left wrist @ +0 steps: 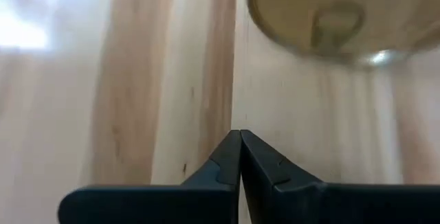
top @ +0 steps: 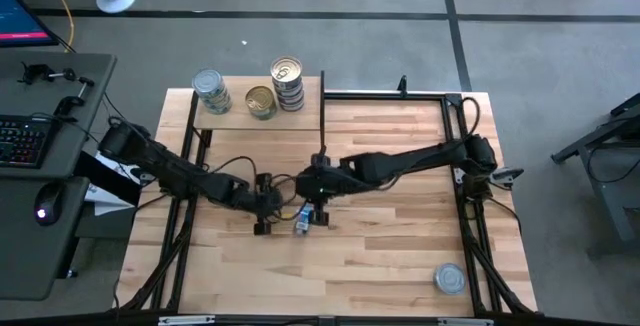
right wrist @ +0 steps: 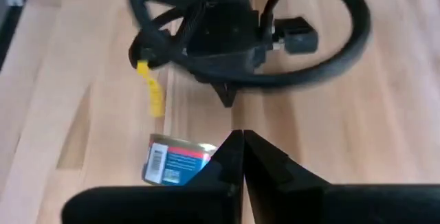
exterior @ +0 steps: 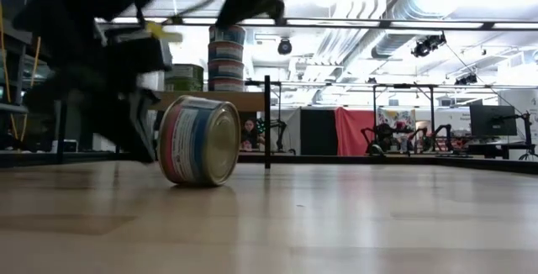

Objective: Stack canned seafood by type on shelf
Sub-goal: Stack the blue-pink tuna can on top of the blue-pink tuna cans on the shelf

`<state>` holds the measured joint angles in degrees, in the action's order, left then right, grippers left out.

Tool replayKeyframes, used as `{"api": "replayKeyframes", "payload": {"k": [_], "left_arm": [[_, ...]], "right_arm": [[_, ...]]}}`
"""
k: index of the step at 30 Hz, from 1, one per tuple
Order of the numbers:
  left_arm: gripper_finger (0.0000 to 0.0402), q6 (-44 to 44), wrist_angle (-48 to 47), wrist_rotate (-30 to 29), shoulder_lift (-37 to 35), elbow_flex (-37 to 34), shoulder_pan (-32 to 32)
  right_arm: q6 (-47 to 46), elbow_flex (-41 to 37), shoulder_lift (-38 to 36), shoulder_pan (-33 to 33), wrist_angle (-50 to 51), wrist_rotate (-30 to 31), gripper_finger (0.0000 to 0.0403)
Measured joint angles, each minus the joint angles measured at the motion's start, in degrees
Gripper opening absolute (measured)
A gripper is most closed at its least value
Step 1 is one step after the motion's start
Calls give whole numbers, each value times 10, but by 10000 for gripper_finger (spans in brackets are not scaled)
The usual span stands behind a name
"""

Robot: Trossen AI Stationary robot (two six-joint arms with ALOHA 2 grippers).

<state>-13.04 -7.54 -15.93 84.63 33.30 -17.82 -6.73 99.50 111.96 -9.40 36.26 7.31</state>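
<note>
Canned seafood: your small round blue-and-white-labelled tin (top: 302,219) lies on its side at the light wooden desk's (top: 400,256) centre, between the closed, empty left gripper (top: 264,224) and closed, empty right gripper (top: 320,216); more tins stand on the light-wood shelf (top: 240,121) at 11 o'clock.

Black jointed arms (top: 400,161), looping black cables, a yellow tag (right wrist: 152,93).

This place is a robot lab or workshop. The low view looks past the wooden table (exterior: 353,215) into a big room with bare pipes and ducts (exterior: 403,13) on the ceiling and bright lights. Far back stand more robot arms (exterior: 382,135) on black frames, a red curtain (exterior: 351,131) and a computer screen (exterior: 492,121). From above, a grey desk (top: 40,216) with a keyboard (top: 22,141) and mouse (top: 47,206) sits beside the table.
</note>
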Motion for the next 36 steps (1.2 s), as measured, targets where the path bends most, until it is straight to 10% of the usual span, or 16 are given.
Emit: {"api": "replayKeyframes", "payload": {"k": [7, 17, 36], "left_arm": [[0, -195, -14, -119, -108, 0, -64], [0, -525, 16, -397, -224, 1, -244], [0, -429, 217, -609, -259, 1, -324]], "right_arm": [[103, 83, -1, 26, 107, -118, 35], [267, 66, 47, 40, 78, -204, 247], [530, 65, 122, 33, 72, -153, 291]]}}
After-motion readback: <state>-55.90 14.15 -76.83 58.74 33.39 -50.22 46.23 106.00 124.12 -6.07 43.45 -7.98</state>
